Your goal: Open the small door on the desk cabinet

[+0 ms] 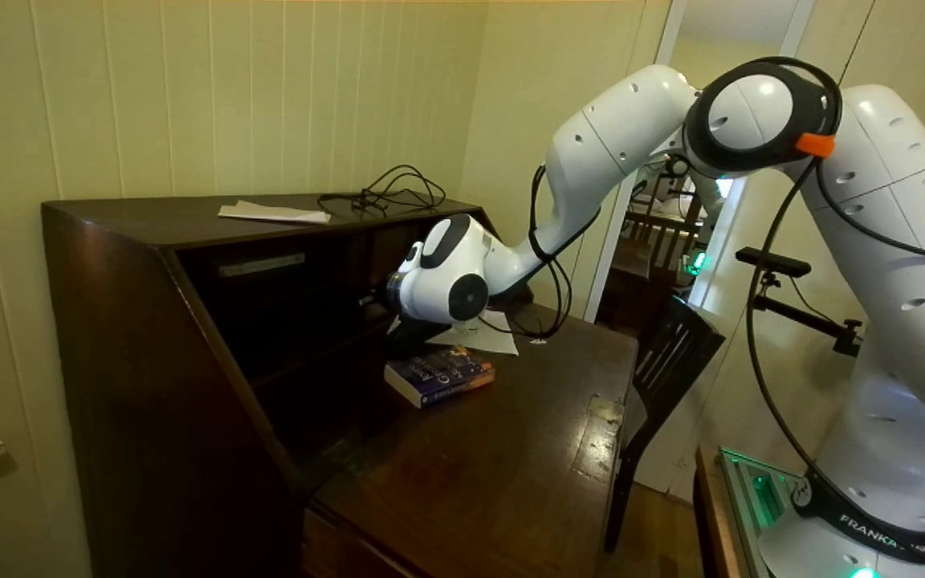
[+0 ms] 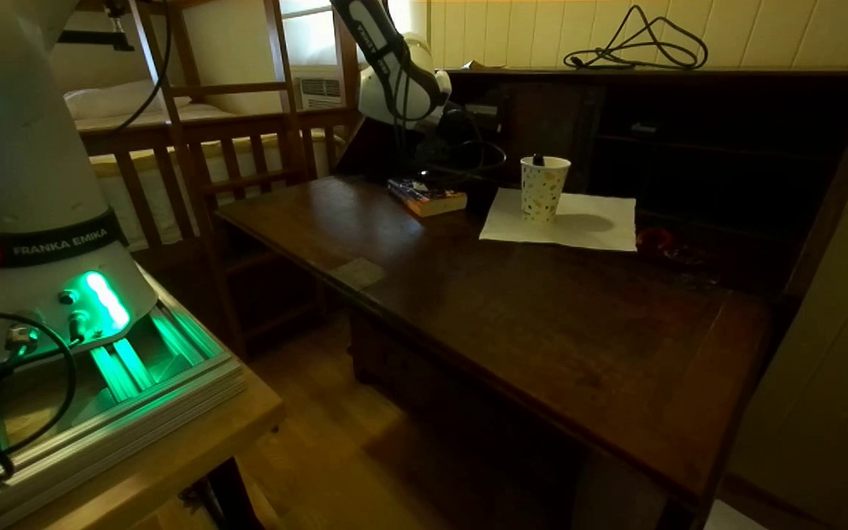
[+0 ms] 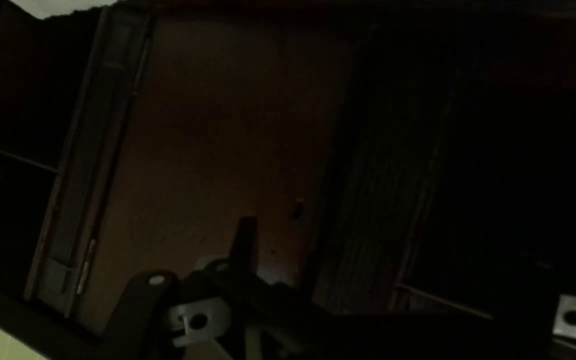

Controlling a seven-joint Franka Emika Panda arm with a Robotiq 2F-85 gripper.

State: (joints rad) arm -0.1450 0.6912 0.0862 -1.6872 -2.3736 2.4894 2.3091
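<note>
The desk cabinet (image 1: pixel 125 337) is a dark brown slant-front desk, also seen in an exterior view (image 2: pixel 586 324). Its small door (image 3: pixel 218 125) is a brown panel with hinges on its left side and a small keyhole low on its right in the wrist view. The door also shows in an exterior view (image 2: pixel 545 121). A dark band runs along its right edge; I cannot tell if it is flush or ajar. My gripper (image 3: pixel 385 230) looks open: its left finger is before the door's lower right part. The right finger's pale bracket shows at the bottom right edge. Contact cannot be told.
A thick book (image 1: pixel 438 376) lies on the writing leaf under the arm. A patterned cup (image 2: pixel 544 190) with a dark object in it stands on a white paper (image 2: pixel 601 213). A black cable (image 1: pixel 398 193) lies on the cabinet top. A dark chair (image 1: pixel 671 361) stands at the leaf's edge.
</note>
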